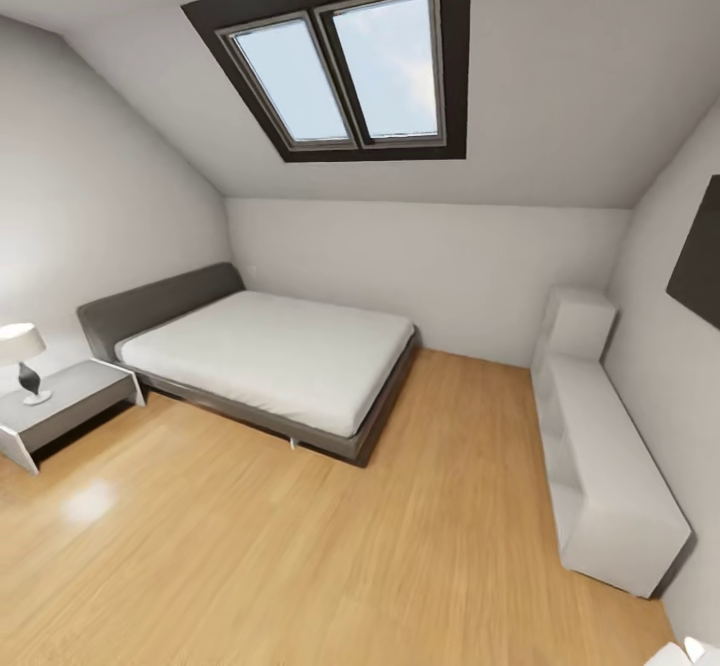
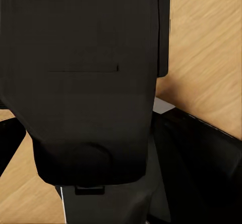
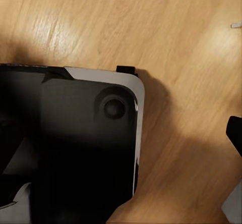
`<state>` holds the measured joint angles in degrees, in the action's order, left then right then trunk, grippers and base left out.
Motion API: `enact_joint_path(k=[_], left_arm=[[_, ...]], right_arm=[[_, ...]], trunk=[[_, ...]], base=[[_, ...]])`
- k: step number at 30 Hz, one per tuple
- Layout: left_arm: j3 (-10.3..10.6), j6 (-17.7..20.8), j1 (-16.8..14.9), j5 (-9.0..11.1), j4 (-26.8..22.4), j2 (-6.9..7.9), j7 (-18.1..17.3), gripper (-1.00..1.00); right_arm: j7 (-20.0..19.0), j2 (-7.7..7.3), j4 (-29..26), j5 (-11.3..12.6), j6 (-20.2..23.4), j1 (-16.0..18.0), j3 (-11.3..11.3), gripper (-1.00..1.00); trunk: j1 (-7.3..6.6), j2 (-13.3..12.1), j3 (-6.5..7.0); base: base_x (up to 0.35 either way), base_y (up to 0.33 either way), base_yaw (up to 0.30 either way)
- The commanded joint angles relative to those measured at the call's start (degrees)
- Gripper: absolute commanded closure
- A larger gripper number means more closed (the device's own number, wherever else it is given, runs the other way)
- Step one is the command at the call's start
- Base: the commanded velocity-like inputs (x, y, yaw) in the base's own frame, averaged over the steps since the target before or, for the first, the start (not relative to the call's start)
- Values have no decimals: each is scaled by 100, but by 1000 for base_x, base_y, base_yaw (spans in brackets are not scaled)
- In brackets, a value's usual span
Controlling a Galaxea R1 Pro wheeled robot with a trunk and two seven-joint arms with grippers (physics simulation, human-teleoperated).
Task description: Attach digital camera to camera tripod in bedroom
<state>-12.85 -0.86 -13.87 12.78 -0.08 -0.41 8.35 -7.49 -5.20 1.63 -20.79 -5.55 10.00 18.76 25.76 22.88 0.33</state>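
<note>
While the robot looks into the bedroom (image 1: 430, 266), I cannot tell how wide the left hand or the right hand is open, or if they hold or touch anything.

Seen from the head, the room has pale grey walls and a slanted ceiling. At 12 o'clock a roof window (image 1: 340, 66) with a dark frame and two glass panes shows blue sky. At 8 o'clock stands a low bed (image 1: 265, 361) with a dark grey frame, a dark headboard and a flat, smooth, pale mattress. Further out, near 9 o'clock, is a small grey counter (image 1: 70, 401) with a boxy shape. On it stands a lamp (image 1: 22, 356) with a white shade and a dark, curvy base. At 4 o'clock a long white shelf (image 1: 600, 466) runs along the right wall, with a taller block at its far end. At 3 o'clock a flat dark panel (image 1: 700, 246) hangs on that wall. The floor (image 1: 300, 566) is shiny light wood planks.

Seen from the left wrist, a big smooth black robot part (image 2: 85, 82) hangs over the wood floor. Seen from the right wrist, another black part (image 3: 75, 148) with rounded corners, a round knob (image 3: 115, 108) and a pale grey edge sits above the same wood.
</note>
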Motion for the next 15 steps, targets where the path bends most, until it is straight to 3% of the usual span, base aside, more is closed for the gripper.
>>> enact_joint_path(k=[1, 8, 9, 15], left_arm=[[-1, -13, -2, 41, 0, -7, 19, 100], [-39, -54, -2, 448, 0, 1, 46, 100], [-40, -54, -2, 589, 3, 3, 62, 100], [-36, -53, -2, 989, 0, 0, 91, 100]], right_arm=[[-10, -11, 12, -56, 44, 5, 42, -100], [-1, -17, -56, -134, 217, 6, 39, -100], [0, -10, -66, -138, 217, 6, 39, -100], [8, -12, -87, -134, 171, 9, 58, -100]], trunk=[[2, 3, -2], [2, 3, -2], [2, 3, -2], [2, 3, -2]], base=[[4, 0, 288], [1, 0, 297], [0, 0, 299], [0, 0, 300]])
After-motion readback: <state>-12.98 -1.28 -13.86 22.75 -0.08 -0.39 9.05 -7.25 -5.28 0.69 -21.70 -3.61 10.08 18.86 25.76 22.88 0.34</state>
